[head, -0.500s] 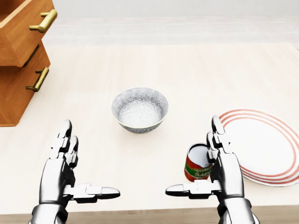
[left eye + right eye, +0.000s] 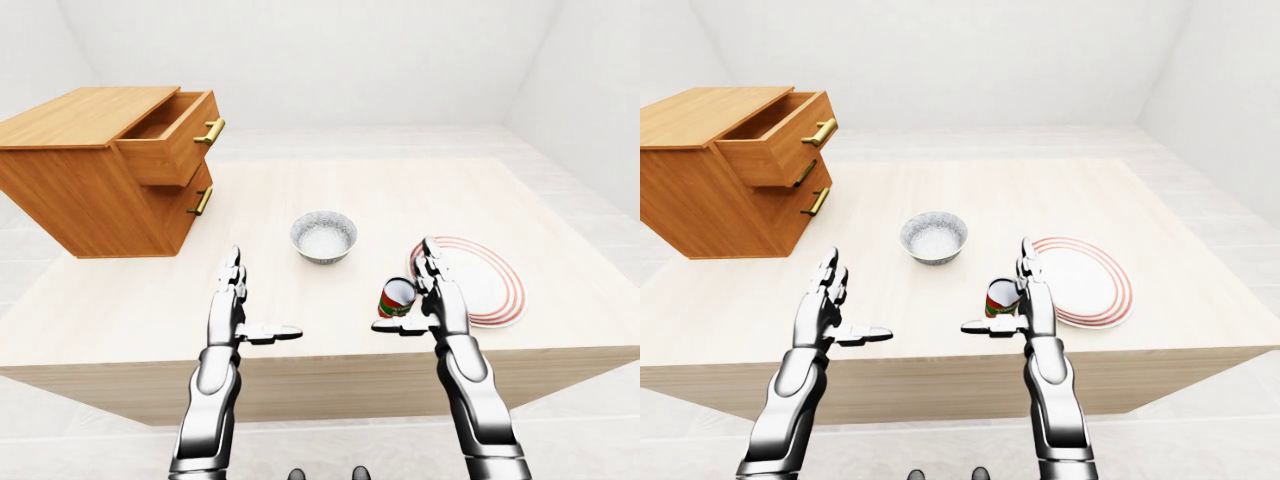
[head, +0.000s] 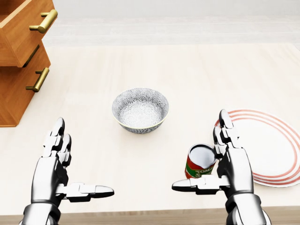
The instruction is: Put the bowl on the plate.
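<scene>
Nearest, at the bottom of the head view, both hands hover over the near edge of the bench point(image 3: 197, 70). The left hand point(image 3: 48, 174) and right hand point(image 3: 236, 169) are released and hold nothing, with fingers straight, thumbs pointing inward and palms facing each other.

Just left of the right hand, touching or nearly touching its fingers, stands a red can point(image 3: 200, 162) with its top open. Right of that hand lies the plate point(image 3: 276, 147), flat, with red rings; the hand overlaps its left rim in this view.

Farther up and between the hands sits the bowl point(image 3: 140, 110), upright and apart from everything else. Being round, it has no long axis to line up with. It lies up and right of the left hand and up and left of the right, about as far from each. The right hand is on the plate's side, so I judge it better placed for the carry, though the can stands close to its path.

Farthest, at upper left, is a wooden chest point(image 2: 95, 175) with its top drawer point(image 2: 165, 148) pulled out.
</scene>
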### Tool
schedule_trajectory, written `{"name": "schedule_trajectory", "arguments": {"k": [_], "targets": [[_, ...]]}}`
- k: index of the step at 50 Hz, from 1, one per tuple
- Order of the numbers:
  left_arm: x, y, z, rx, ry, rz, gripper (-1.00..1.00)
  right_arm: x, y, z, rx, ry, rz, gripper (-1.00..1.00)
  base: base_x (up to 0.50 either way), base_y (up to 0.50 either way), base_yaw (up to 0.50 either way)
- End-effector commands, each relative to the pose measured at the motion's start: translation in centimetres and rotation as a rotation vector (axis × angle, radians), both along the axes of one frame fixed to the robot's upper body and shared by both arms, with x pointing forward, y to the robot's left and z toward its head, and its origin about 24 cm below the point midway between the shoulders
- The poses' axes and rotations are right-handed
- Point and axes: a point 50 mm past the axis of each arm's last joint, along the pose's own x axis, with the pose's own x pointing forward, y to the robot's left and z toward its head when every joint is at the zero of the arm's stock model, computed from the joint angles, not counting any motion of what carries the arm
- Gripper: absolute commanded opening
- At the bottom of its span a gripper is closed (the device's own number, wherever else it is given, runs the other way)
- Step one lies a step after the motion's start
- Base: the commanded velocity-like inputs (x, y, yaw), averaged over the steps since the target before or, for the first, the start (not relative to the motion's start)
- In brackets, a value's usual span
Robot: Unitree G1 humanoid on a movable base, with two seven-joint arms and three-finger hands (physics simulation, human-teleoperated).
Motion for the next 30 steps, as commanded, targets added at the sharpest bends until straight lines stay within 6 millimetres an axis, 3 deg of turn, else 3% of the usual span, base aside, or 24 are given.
{"name": "schedule_trajectory", "arguments": {"k": [1, 5, 13, 25, 30], "targets": [[-0.9, 0.6, 4.5, 0.023, -0.160, 0.011, 1.00, -0.9, -0.6, 5.0, 0.001, -0.208, -0.010, 1.00, 0.00, 0.00, 0.00], [-1.9, 0.5, 7.7, 0.031, -0.300, -0.004, 1.00, -2.0, -0.7, 8.0, -0.001, -0.342, -0.002, 1.00, 0.00, 0.00, 0.00], [-2.2, 0.6, 8.5, 0.041, -0.337, -0.011, 1.00, -3.2, -2.1, 10.4, -0.014, -0.453, -0.033, 1.00, 0.00, 0.00, 0.00], [-2.0, 0.8, 8.4, 0.043, -0.331, 0.001, 1.00, -3.4, -2.5, 10.8, -0.020, -0.472, -0.038, 1.00, -0.01, -0.46, 0.00], [-2.7, 1.1, 9.5, 0.045, -0.382, 0.002, 1.00, -3.4, -3.0, 10.9, -0.026, -0.478, -0.049, 1.00, -0.02, -0.50, 0.00]]}}
